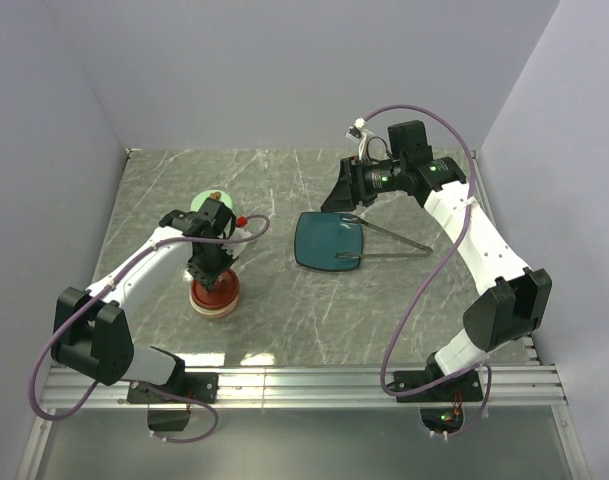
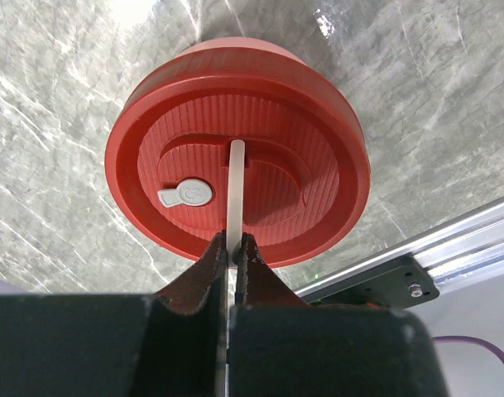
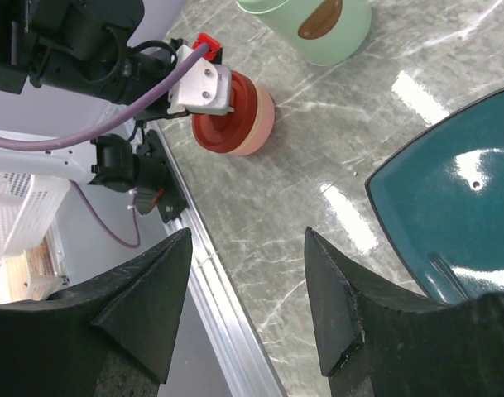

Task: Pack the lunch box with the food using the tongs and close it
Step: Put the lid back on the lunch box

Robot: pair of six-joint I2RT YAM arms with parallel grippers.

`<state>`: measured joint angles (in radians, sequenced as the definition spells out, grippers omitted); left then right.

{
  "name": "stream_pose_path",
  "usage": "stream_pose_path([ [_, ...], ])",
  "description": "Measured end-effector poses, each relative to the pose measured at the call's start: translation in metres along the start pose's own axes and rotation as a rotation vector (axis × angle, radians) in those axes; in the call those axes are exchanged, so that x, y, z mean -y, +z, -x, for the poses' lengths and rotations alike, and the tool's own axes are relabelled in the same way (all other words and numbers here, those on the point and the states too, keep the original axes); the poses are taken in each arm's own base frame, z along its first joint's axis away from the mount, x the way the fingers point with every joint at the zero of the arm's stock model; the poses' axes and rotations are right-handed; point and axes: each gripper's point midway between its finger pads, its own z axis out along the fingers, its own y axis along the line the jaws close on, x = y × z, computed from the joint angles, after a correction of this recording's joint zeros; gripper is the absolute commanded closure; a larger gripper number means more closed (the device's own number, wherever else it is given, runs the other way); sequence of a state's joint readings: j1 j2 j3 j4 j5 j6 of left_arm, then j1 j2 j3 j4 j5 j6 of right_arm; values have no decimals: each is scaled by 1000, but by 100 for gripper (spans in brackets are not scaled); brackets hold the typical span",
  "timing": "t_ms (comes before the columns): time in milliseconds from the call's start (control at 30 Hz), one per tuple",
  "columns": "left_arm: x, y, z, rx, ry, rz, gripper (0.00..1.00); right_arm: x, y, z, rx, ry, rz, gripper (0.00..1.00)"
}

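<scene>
The left gripper (image 2: 232,241) is clamped on the thin white handle of the red lid (image 2: 235,157), which sits on the cream bowl (image 3: 256,124) toward the counter's (image 1: 284,320) front left, probably to seat it. The right gripper (image 3: 247,248) hangs open and empty near the teal plate's (image 1: 324,242) back edge. The tongs (image 1: 389,238) lie across the plate's right edge. The arm half hides the green pot (image 1: 206,200) just behind the bowl, so I can't tell whether it's lidded. No food shows.

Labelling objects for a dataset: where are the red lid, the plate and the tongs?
red lid (image 2: 301,124): left wrist view, ribbed top.
plate (image 1: 326,240): top external view, bare middle.
tongs (image 1: 422,249): top external view, joined end.
</scene>
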<state>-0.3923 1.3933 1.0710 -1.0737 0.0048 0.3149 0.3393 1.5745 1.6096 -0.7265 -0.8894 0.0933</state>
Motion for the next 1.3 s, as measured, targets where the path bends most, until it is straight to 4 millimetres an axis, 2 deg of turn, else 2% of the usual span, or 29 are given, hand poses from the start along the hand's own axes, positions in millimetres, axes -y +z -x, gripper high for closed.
stream_pose_path([
  [533, -1, -4, -20, -84, -14, 20, 100, 2, -2, -3, -8, 4, -11, 38],
  [700, -2, -1, -19, -100, -15, 17, 100, 2, -2, -3, -10, 6, -11, 39],
  [967, -5, 1, -8, -93, -22, 18, 100, 2, -2, -4, -12, 7, -12, 39],
  [1300, -4, 2, -8, -96, -21, 14, 100, 2, -2, -5, -16, 10, -12, 39],
])
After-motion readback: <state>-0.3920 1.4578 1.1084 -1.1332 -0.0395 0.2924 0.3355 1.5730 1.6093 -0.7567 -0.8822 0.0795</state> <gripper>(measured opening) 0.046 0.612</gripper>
